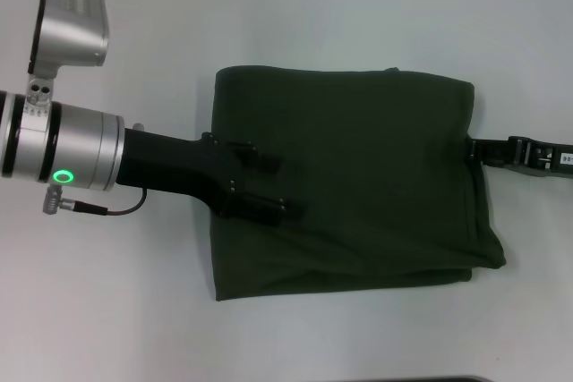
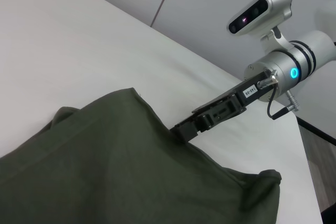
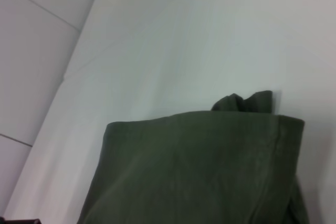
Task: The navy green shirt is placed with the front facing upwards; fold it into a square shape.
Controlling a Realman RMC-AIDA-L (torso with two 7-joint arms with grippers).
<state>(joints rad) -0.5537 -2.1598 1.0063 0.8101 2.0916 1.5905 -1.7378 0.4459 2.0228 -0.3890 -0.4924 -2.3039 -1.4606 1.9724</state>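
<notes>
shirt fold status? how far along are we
Mostly done: the navy green shirt lies on the white table as a compact, roughly square stack, plain side up, no sleeves sticking out. In hand: the left gripper hovers open over its left part, and the right gripper is at its right edge, fingertips hidden by cloth. Left: the near right corner is skewed with layers showing; square it, then withdraw both arms.

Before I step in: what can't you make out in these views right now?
- Right gripper: head view, its fingers are tucked under the navy green shirt edge; in the left wrist view cloth also covers them.
- Left gripper: fingers hover dark over dark cloth; open, but tips hard to make out.
- Chest lettering and neck tag: folded out of sight in every view.
- Shirt's near edge: cut off in both wrist views.
</notes>
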